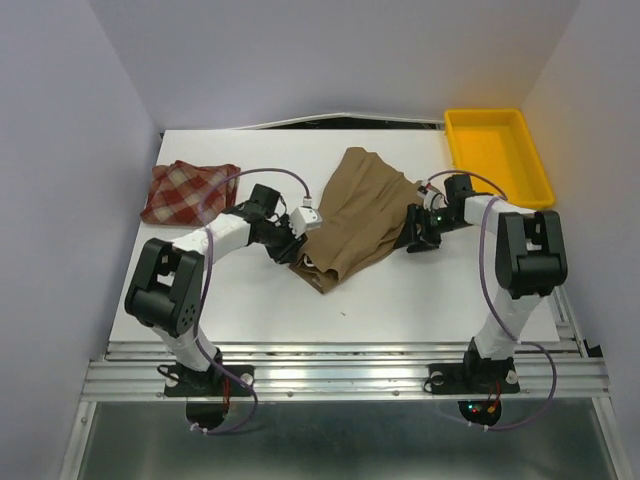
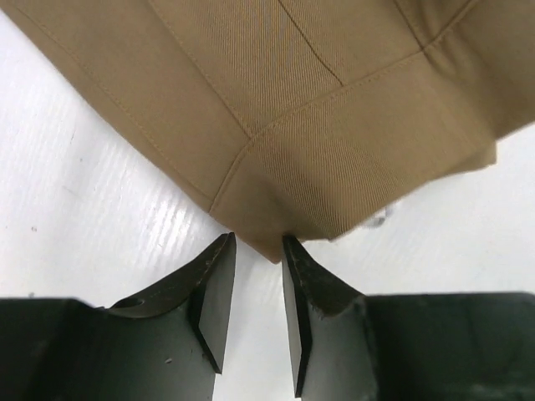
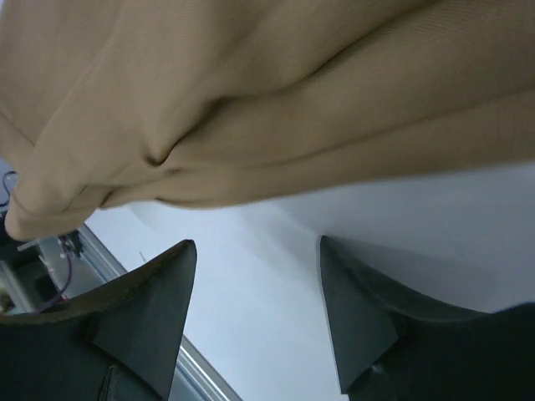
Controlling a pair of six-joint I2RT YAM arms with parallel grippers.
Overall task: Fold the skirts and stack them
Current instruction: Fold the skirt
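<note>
The tan-brown skirt [image 1: 360,215] lies rumpled in the middle of the table. The red-and-cream plaid skirt [image 1: 188,190] rests bunched at the far left. My left gripper [image 1: 302,252] sits at the tan skirt's near-left corner. In the left wrist view that gripper [image 2: 258,242] is open by a narrow gap, and the pointed corner of the tan skirt [image 2: 334,125] reaches just between its fingertips. My right gripper [image 1: 412,240] is at the skirt's right edge. It [image 3: 257,244] stands open wide, with the folds of the tan skirt [image 3: 251,100] just beyond its tips and nothing between them.
A yellow plastic tray [image 1: 497,150] stands at the back right corner. The white table [image 1: 400,300] ends at a metal rail along the near edge. Grey walls close in on the left, right and back.
</note>
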